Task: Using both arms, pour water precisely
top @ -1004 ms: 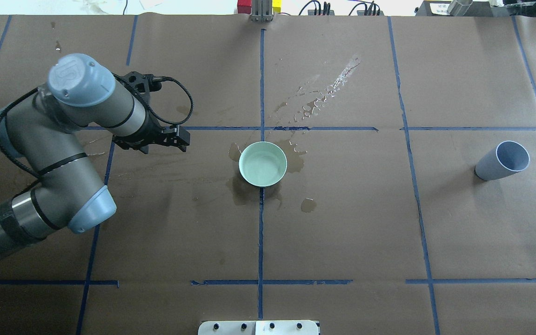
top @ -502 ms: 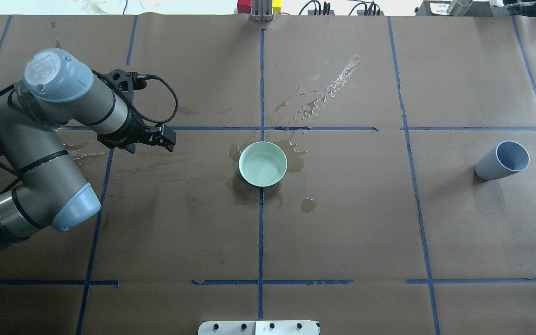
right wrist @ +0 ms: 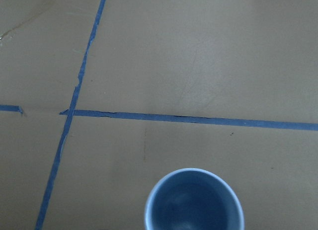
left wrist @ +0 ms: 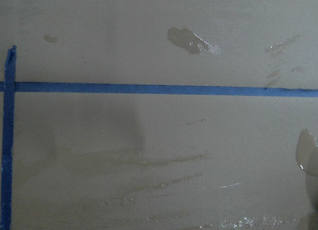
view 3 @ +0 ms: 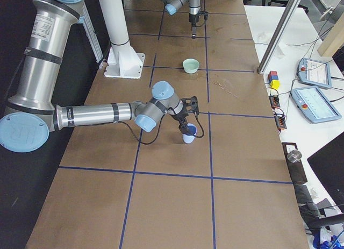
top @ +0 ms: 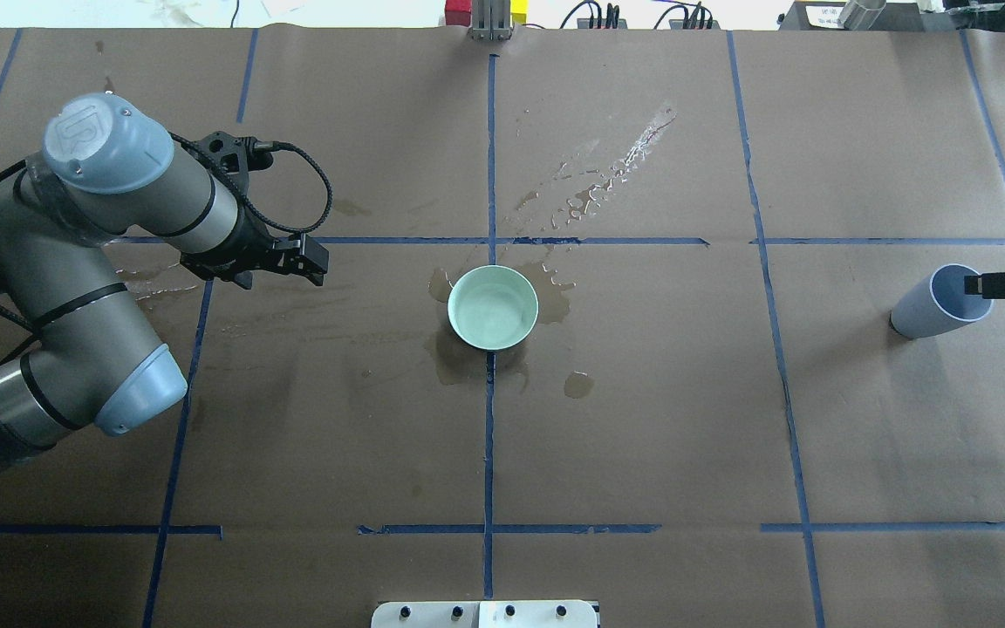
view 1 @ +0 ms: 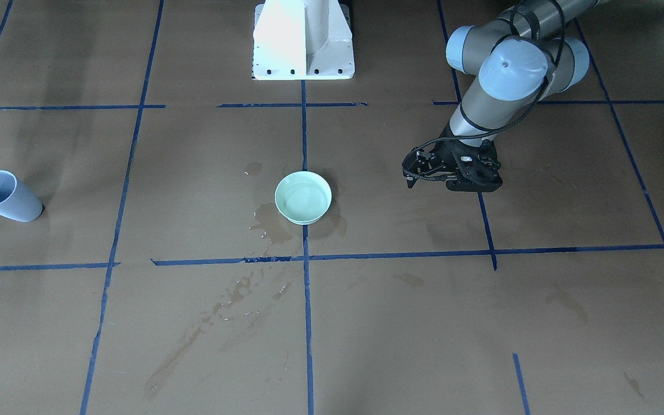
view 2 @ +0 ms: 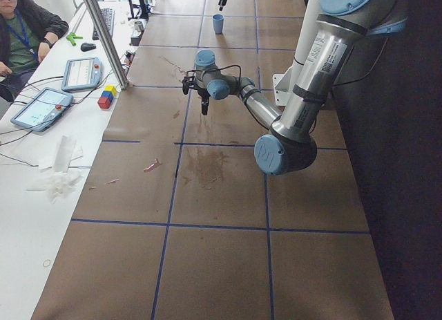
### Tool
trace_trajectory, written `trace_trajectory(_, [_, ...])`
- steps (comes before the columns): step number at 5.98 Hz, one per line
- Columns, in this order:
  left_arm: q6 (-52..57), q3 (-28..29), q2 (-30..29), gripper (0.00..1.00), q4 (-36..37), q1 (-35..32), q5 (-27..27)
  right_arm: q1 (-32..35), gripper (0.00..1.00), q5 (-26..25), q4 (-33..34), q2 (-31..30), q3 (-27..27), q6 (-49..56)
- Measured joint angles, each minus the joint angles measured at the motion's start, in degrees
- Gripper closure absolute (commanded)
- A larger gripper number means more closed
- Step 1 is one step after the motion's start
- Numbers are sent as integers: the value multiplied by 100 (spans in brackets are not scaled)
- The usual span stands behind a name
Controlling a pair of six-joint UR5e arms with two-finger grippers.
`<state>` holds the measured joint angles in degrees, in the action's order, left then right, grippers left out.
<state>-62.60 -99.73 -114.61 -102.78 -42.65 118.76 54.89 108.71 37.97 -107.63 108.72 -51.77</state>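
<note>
Water [top: 492, 316] is found in the pale green bowl [top: 452, 295] at table [top: 642, 436] ctr, on a tape line. Whether more is held in the blue cup [top: 917, 314] can't be told, since its inside is seen only as plain blue. The cup is stood upright at the right end of the overhead view, well apart from the bowl.

Step in hand, as judged: pickup of the cup by the right arm [view 3: 91, 113]. The right tool [top: 972, 284] is hung over the cup's rim. Whether the rim is touched can't be told, but the jaws are parted wide. The cup is not lifted. The left tool [top: 319, 266] is held above wet-streaked paper at the left, well apart from the bowl, w/ jaws seen parted & nothing btwn them. The left arm [top: 119, 201] is folded on that side.

Next move, est.: the right tool is to be lowered so the cup wall is taken btwn its jaws. It is to be closed gently enough that the cup isn't tipped or squashed, then raised level. If water is inside, a slow carry twd the bowl is called for, w/ the left tool likely needed at the bowl.

Count: 1 bowl, 1 cup, 2 arms, 2 tools. Several wet patches [top: 607, 179] are seen round & beyond the bowl.
</note>
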Motion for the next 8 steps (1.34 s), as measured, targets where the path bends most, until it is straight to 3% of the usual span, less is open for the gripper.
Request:
trace_trajectory(1, [-4,4,0,0,0,1,-4,-687,0,-881,-401,-180,-1,-443])
trace_trajectory(4, [-6,54,-17,0,-5,9,-11,-1898,0,-2608,-1359,-708,-204,-944])
trace_trajectory(6, [-13,59,-25,0,-5,11,-18,-2371,0,-3511,-2089,-689,-876,-1024])
trace_trajectory(8, [-15,59,-30,0,-5,11,-15,-2755,0,-4311,-2327,-476,-1360,-1302])
